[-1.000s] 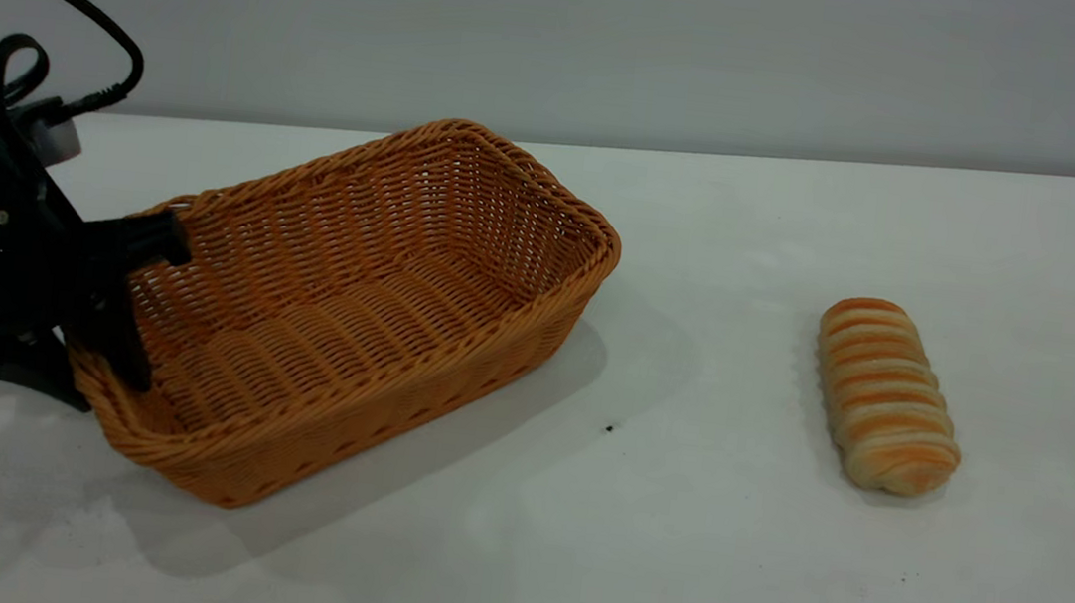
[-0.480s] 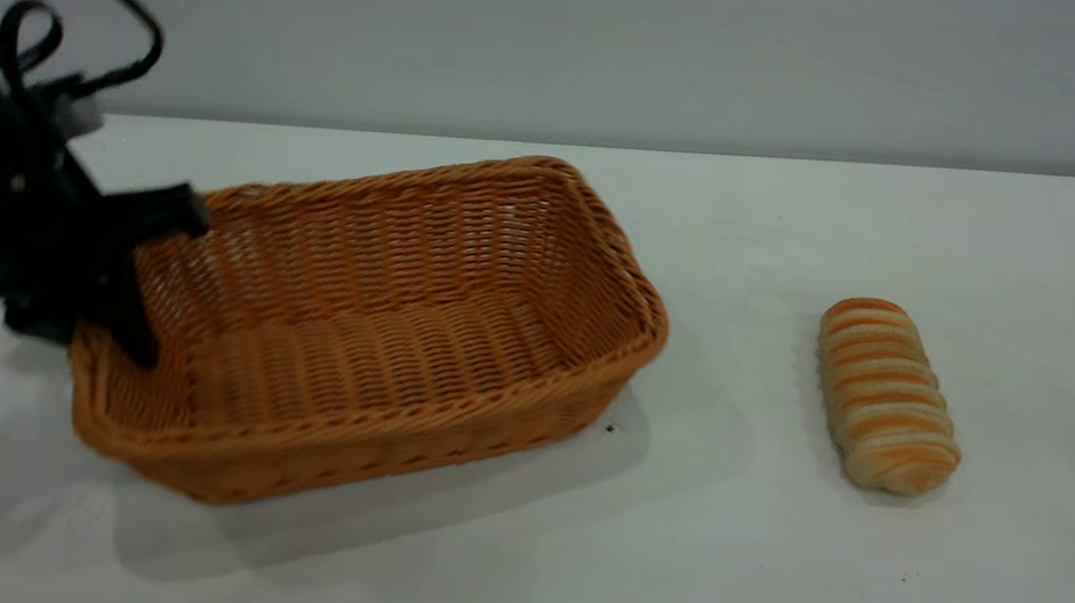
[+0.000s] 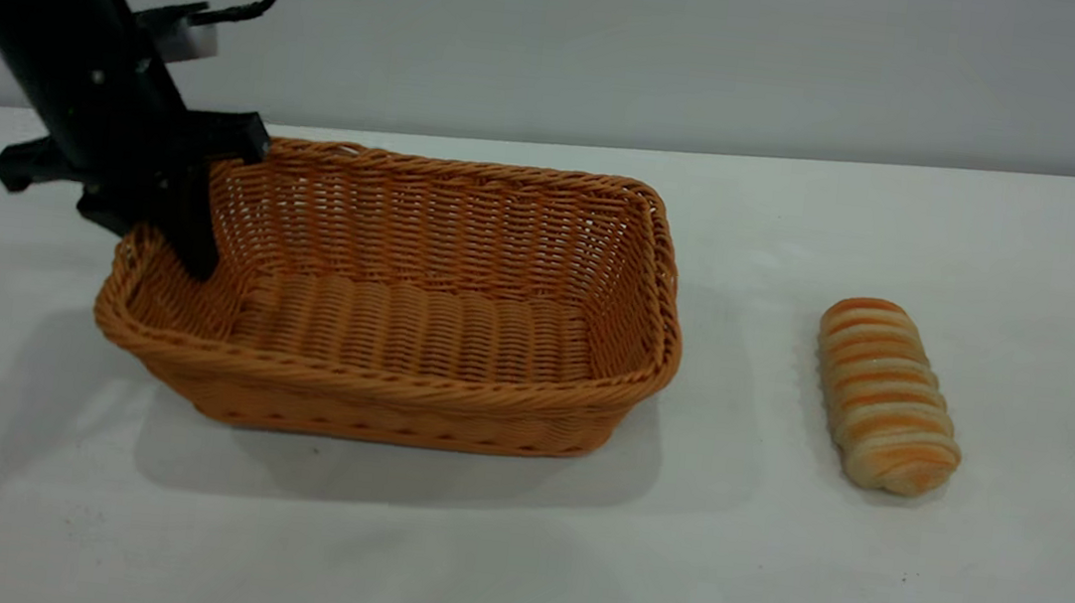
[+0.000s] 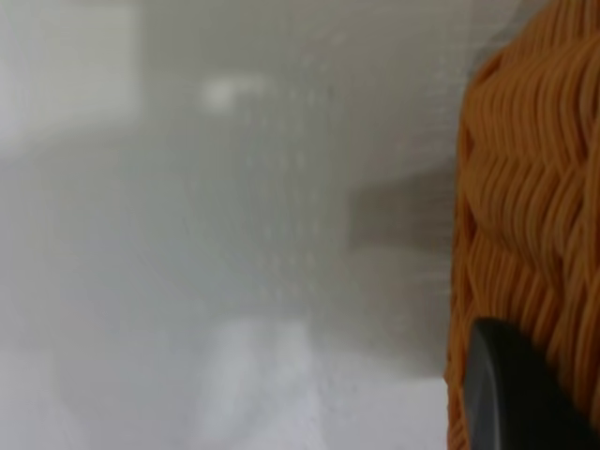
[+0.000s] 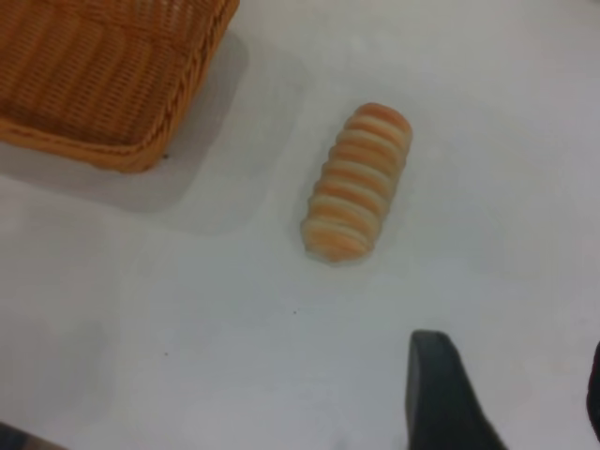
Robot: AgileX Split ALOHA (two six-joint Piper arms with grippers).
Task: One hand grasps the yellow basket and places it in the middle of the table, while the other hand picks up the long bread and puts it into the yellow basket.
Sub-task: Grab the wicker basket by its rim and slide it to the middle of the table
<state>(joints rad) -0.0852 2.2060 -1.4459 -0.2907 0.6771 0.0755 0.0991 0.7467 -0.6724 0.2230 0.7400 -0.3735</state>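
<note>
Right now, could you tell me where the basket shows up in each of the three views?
Exterior view: the basket sits left of centre, the left gripper clamped on its left end.
Left wrist view: only its woven wall at the right edge.
Right wrist view: one corner at upper left.
Shared landmark: the bread, absent from the left wrist view.

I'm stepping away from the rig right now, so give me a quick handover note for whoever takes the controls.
Left gripper: shut on the left end wall of the yellow basket, one finger inside, one outside.
Right gripper: open, holding nothing, hovering above the table near the long bread.
Basket: empty, roughly mid-table, long side facing the camera.
Bread: lying on the table right of the basket, untouched.
Left: release the basket, pick up the bread, put it in.
</note>
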